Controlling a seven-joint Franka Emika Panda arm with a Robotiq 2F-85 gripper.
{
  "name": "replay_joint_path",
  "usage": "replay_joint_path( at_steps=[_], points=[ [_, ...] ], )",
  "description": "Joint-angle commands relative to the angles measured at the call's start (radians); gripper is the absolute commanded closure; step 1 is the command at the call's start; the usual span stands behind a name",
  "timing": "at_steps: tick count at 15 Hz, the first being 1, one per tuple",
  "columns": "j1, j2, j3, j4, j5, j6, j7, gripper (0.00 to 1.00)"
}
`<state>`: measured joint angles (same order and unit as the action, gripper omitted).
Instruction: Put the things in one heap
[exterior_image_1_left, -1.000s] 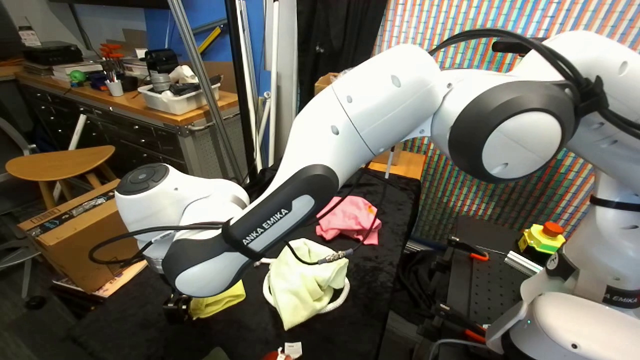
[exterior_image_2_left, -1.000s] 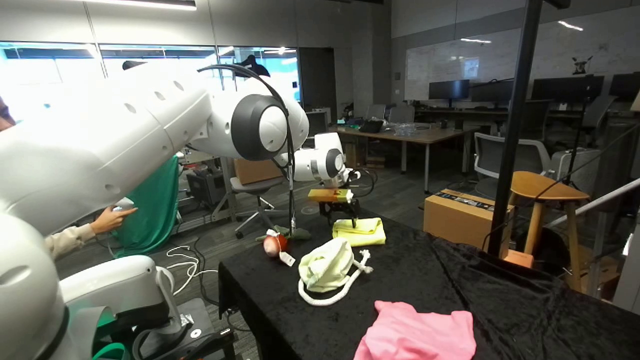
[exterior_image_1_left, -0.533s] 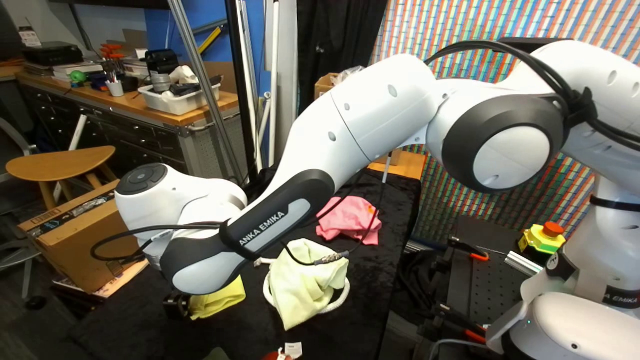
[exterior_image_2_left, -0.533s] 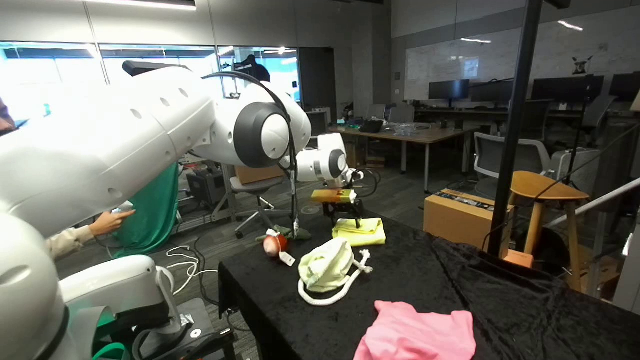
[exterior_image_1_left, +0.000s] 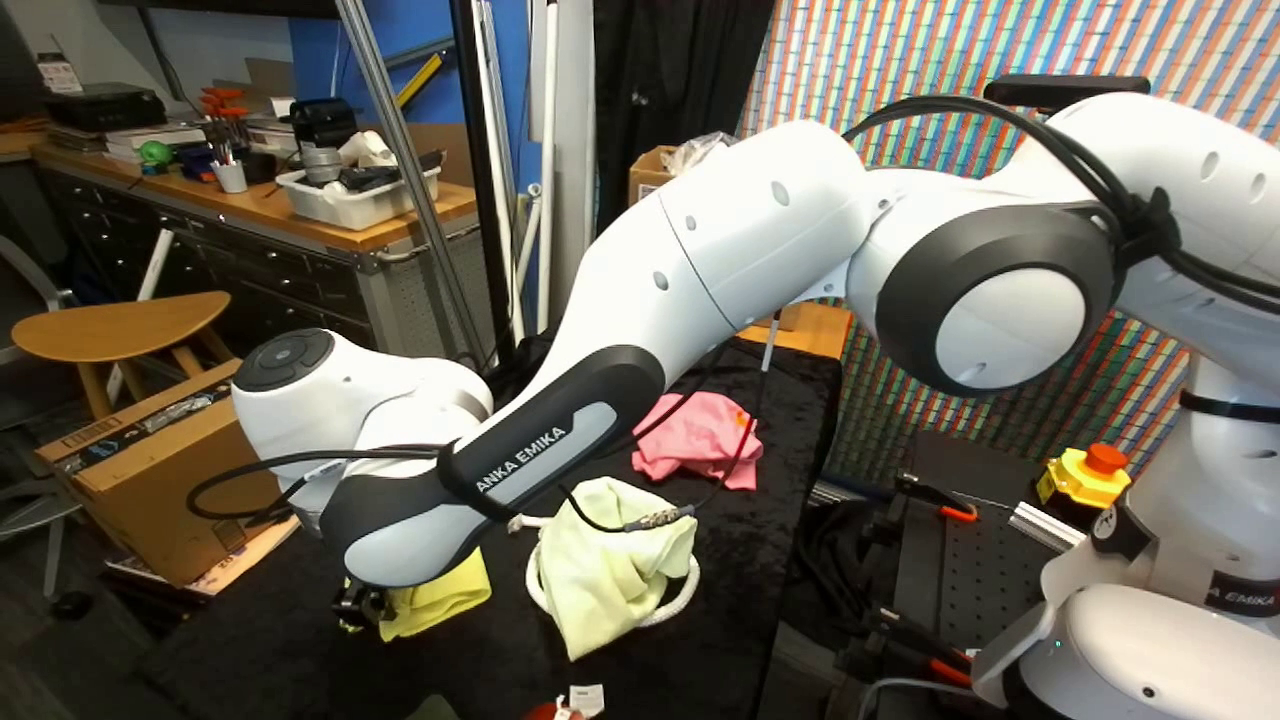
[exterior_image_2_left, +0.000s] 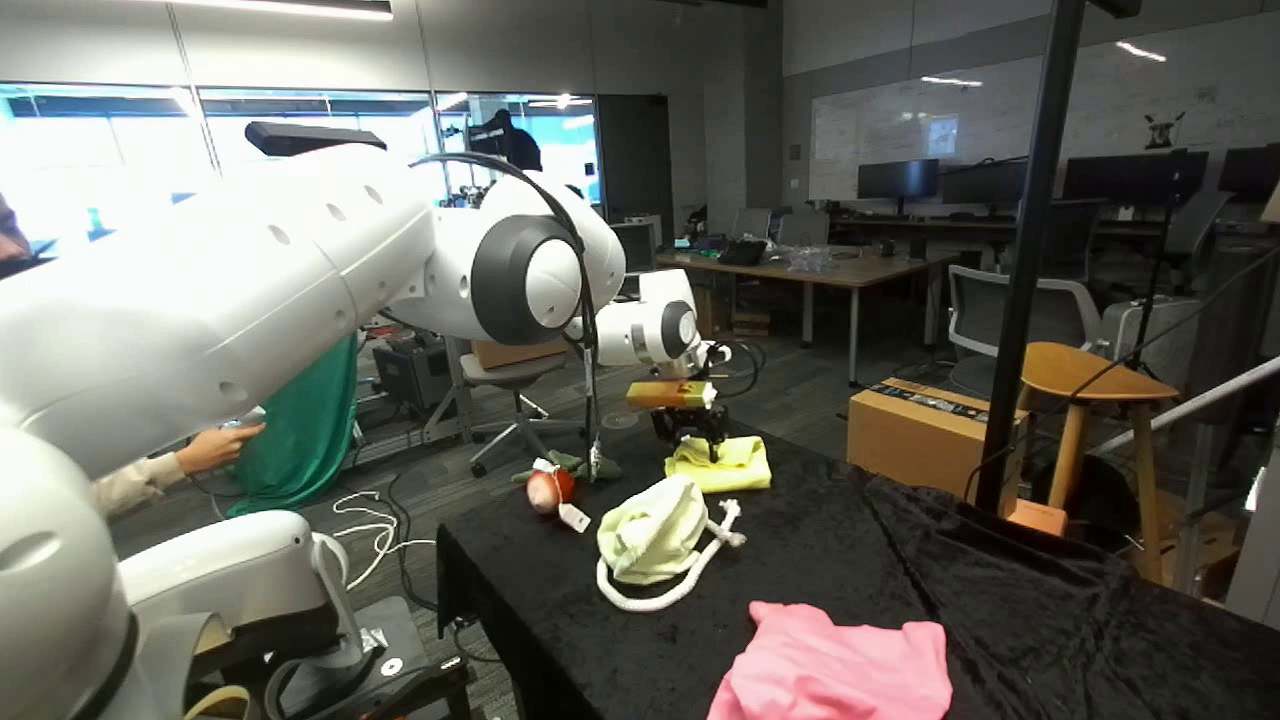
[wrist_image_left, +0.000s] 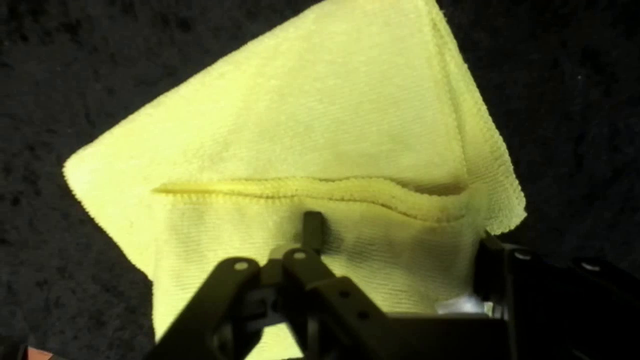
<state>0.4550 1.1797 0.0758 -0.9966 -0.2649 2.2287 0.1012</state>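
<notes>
Gripper (wrist_image_left: 402, 237): spread wide; wrist view has one side over the yellow towel (wrist_image_left: 280, 125) at 6 o'clock, other side by its 4 o'clock edge. Contact: can't tell.
Yellow towel: folded, flat on black-draped table (exterior_image_2_left: 860, 550), under gripper.
Pale lime cloth (exterior_image_2_left: 650, 535): crumpled; clock centre for the rest, in an exterior view. Yellow towel near, apart, between 1 and 2 o'clock.
White rope (exterior_image_2_left: 640, 604): touching pale lime cloth, curves round it from 3 to 8 o'clock.
Pink cloth (exterior_image_2_left: 840, 670): rumpled, 4 o'clock, well apart, cut by frame edge.
Red round item (exterior_image_2_left: 550, 490): 10 o'clock, white tag (exterior_image_2_left: 574, 517) on it.
Dark green item (exterior_image_2_left: 608, 468): just beside red round item, between 10 and 11 o'clock; kind unclear.
</notes>
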Motion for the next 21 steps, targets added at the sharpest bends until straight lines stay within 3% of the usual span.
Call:
replay_joint_path(
  at_steps=[1, 2, 6, 13, 21],
  points=[
    [-0.004, 0.026, 0.001, 0.062, 0.005, -0.032, -0.011, 0.62],
    [-0.004, 0.025, 0.001, 0.063, 0.005, -0.034, -0.010, 0.62],
    [-0.002, 0.002, -0.002, 0.049, 0.000, -0.038, -0.003, 0.91],
    [-0.003, -0.099, 0.002, -0.061, -0.006, -0.027, 0.000, 0.89],
    [-0.014, -0.373, 0.007, -0.407, -0.012, 0.112, 0.038, 0.90]
  ],
)
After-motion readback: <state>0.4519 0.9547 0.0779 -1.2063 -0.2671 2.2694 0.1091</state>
